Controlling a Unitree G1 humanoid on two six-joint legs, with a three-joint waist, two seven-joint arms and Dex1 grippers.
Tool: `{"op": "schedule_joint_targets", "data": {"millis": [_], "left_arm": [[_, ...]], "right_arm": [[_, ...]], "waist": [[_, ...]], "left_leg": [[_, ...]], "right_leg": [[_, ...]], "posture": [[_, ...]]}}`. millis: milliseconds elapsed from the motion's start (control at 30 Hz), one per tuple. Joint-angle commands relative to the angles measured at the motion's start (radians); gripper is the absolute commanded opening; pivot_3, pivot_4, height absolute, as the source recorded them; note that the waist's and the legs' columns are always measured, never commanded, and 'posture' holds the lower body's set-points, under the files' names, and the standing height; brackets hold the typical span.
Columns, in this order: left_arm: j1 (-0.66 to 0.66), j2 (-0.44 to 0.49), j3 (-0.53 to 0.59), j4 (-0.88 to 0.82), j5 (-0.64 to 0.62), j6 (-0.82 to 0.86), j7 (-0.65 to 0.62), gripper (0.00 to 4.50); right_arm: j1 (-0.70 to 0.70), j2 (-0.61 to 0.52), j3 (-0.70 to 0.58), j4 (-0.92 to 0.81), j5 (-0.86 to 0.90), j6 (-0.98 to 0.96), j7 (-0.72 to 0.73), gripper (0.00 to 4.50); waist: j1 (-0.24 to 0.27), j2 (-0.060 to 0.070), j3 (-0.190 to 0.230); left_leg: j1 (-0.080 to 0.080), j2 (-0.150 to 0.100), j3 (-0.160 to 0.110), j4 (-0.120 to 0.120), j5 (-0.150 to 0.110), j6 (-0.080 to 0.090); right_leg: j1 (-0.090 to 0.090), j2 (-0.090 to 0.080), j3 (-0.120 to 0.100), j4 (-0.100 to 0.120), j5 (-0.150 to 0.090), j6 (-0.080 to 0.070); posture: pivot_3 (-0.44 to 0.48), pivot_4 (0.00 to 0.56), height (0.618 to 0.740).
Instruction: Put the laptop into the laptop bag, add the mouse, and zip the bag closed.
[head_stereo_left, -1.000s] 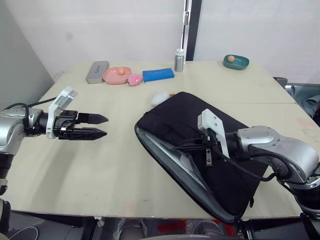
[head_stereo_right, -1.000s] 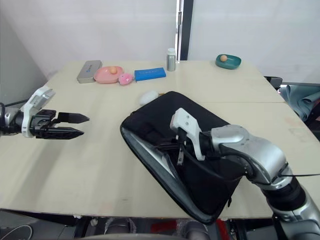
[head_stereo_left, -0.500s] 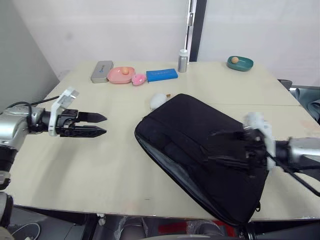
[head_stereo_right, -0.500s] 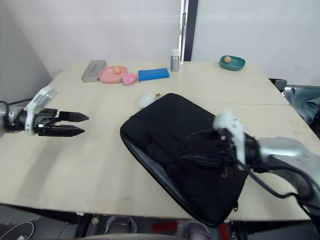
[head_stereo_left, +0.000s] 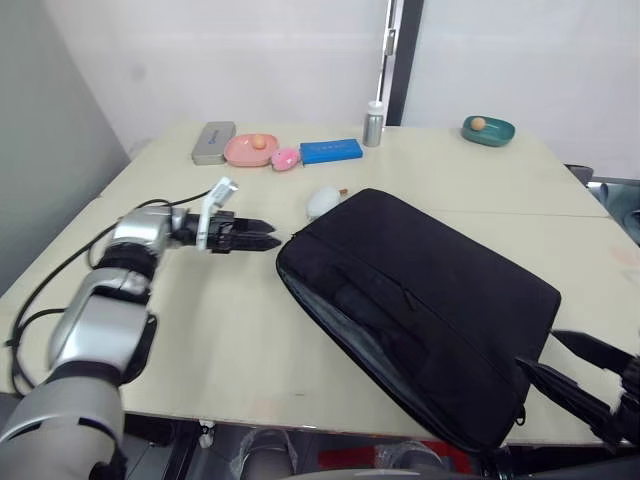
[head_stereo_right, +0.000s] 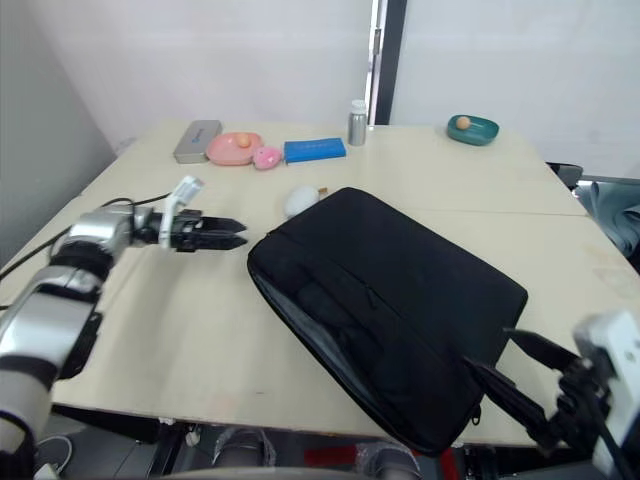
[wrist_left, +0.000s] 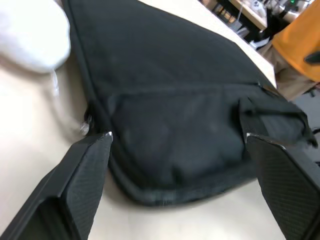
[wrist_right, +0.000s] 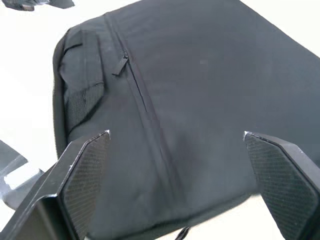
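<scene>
- The laptop bag (head_stereo_left: 420, 315) is lying flat on the table (head_stereo_left: 200, 330), set at a slant, with one corner pointing toward the table's middle and the opposite corner reaching the near edge by the right corner.
- Along the bag's long side facing the near edge, the zipper opening is gaping a little, and a thin grey strip is showing inside it; I cannot tell what that strip is.
- The left gripper (head_stereo_left: 268, 239) is hovering low over the table just beside the bag's corner toward the table's middle, pointing at it; in the left wrist view its fingers (wrist_left: 85, 172) are standing wide apart with nothing between them.
- The right gripper (head_stereo_right: 520, 372) is hanging at the near right corner of the table, just past the bag's nearest corner, with its fingers spread wide and empty.
- In the right wrist view a small zipper pull (wrist_right: 121, 65) is lying on the bag's front panel along a seam.
- A small white rounded thing (head_stereo_left: 323, 201) is sitting against the bag's far edge; I cannot tell whether it is the mouse.
- Along the far edge of the table are standing, in a row from the left corner: a grey tin case (head_stereo_left: 213, 142), a pink dish (head_stereo_left: 251, 149) with an orange ball in it, a pink toy (head_stereo_left: 285, 159), a blue box (head_stereo_left: 331, 151) and a small metal bottle (head_stereo_left: 374, 124).
- A green dish (head_stereo_left: 488, 129) with an orange ball in it is sitting toward the far right corner.
</scene>
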Motion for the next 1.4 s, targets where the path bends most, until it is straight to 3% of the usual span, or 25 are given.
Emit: {"op": "schedule_joint_targets", "data": {"millis": [33,200,367,533,767,967,1167,1267,1400], "left_arm": [[-0.018,-0.031,-0.01,0.071,0.098,-0.093,-0.008,4.5],[-0.027,-0.077,0.046,0.138,0.145,-0.127,0.084,4.5],[-0.025,-0.078,0.073,0.135,0.175,-0.127,0.018,4.5],[-0.054,-0.021,0.09,0.097,0.112,0.015,-0.049,4.5],[-0.05,0.037,0.12,0.136,0.166,-0.034,-0.036,4.5],[-0.038,-0.027,0.099,0.128,0.216,-0.053,-0.02,4.5],[-0.019,-0.086,0.098,0.147,0.274,-0.099,0.076,4.5],[-0.027,-0.11,0.125,0.158,0.261,-0.067,0.093,3.71],[-0.027,-0.1,0.149,0.15,0.252,-0.037,0.059,2.27]], "right_arm": [[0.12,0.055,-0.067,-0.071,0.076,-0.106,-0.013,4.46],[0.267,0.069,-0.059,-0.078,0.109,-0.23,-0.022,4.46],[0.342,0.043,-0.032,-0.078,0.116,-0.304,-0.05,4.46],[0.357,0.018,0.013,-0.078,0.106,-0.334,-0.083,4.46],[0.342,-0.016,0.061,-0.073,0.094,-0.352,-0.118,4.46],[0.345,-0.027,0.07,-0.071,0.089,-0.368,-0.128,4.46],[0.384,-0.009,0.06,-0.077,0.089,-0.391,-0.116,4.46],[0.432,0.007,0.051,-0.078,0.097,-0.412,-0.088,4.5],[0.506,0.028,0.062,-0.078,0.134,-0.441,-0.046,4.5]], "waist": [[-0.009,-0.001,0.0],[-0.021,-0.002,0.001],[-0.02,-0.002,0.001],[-0.025,-0.001,0.001],[-0.026,-0.001,0.001],[-0.017,-0.001,0.001],[-0.02,-0.002,0.002],[-0.022,-0.001,0.002],[-0.02,-0.001,0.002]], "left_leg": [[0.0,0.0,0.0,-0.001,0.0,0.0],[-0.001,-0.001,-0.001,-0.004,-0.001,0.0],[0.001,-0.001,-0.002,-0.005,-0.001,0.0],[0.0,-0.002,-0.002,-0.007,-0.001,0.001],[0.0,-0.002,-0.002,-0.012,-0.001,0.0],[0.0,-0.004,-0.003,-0.012,-0.001,0.001],[0.0,-0.005,-0.003,-0.012,-0.001,0.001],[0.0,-0.006,-0.002,-0.012,-0.001,0.002],[0.0,-0.008,-0.003,-0.012,-0.001,0.003]], "right_leg": [[0.0,0.0,0.0,-0.002,0.0,0.0],[0.001,-0.001,-0.002,-0.007,0.0,0.001],[0.004,-0.003,-0.003,-0.007,0.0,0.002],[0.003,-0.003,-0.003,-0.01,-0.001,0.003],[0.003,-0.002,-0.005,-0.015,-0.001,0.003],[0.004,-0.004,-0.005,-0.015,-0.001,0.003],[0.004,-0.005,-0.005,-0.015,-0.001,0.004],[0.004,-0.007,-0.005,-0.015,-0.001,0.005],[0.005,-0.009,-0.005,-0.015,-0.002,0.006]], "posture": [[0.0,0.15,0.74],[0.0,0.15,0.74],[0.0,0.15,0.74],[0.0,0.15,0.74],[0.0,0.15,0.74],[0.0,0.15,0.74],[0.0,0.15,0.74],[0.0,0.15,0.74],[0.0,0.15,0.74]]}}
